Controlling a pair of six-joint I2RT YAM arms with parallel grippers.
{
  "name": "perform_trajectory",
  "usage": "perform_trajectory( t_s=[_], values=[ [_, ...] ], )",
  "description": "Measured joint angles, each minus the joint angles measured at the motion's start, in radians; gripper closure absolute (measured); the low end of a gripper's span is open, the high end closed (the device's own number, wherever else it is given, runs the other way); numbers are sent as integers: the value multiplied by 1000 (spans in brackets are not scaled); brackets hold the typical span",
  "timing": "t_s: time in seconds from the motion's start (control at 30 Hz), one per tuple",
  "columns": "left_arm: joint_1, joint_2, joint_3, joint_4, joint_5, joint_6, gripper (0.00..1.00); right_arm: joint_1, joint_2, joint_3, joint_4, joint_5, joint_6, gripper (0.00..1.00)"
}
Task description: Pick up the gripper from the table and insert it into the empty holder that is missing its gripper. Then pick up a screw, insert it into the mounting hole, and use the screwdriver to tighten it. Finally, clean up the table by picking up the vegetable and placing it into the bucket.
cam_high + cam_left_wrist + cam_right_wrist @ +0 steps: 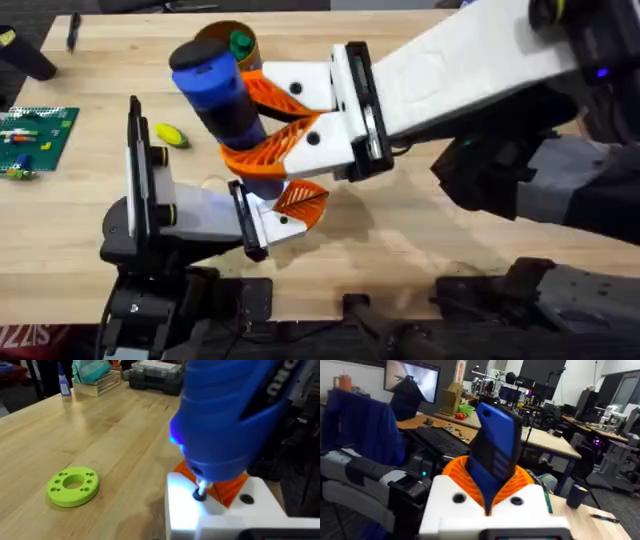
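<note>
My right gripper point(245, 122) reaches in from the upper right and is shut on the blue screwdriver point(218, 88), holding it upright between its orange pads point(457, 475). The screwdriver's point(230, 415) bit rests on a screw head point(200, 493) in the white holder point(185, 510), and the orange gripper point(231, 488) piece sits in that holder. The left gripper point(285, 210) lies low on the table point(420, 230) under the screwdriver. The yellow vegetable point(170, 135) with a green end lies left of the screwdriver. The orange-brown bucket point(238, 40) stands behind it.
A bright green round disc point(73, 486) lies on the table near the holder. A green board point(32, 135) with small parts sits at the left edge. Boxes and a black case point(155, 375) line the far edge. The table's right half is covered by the right arm.
</note>
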Motion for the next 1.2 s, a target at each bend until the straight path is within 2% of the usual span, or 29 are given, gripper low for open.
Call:
perform_trajectory(
  t_s=[1.0, 1.2],
  values=[
    [0, 0, 0, 0, 0, 0, 994, -7, 0, 0, -13, 1, -7, 976],
    [0, 1, 0, 0, 0, -1, 994, -7, -10, 3, -67, 16, -12, 976]
  ],
)
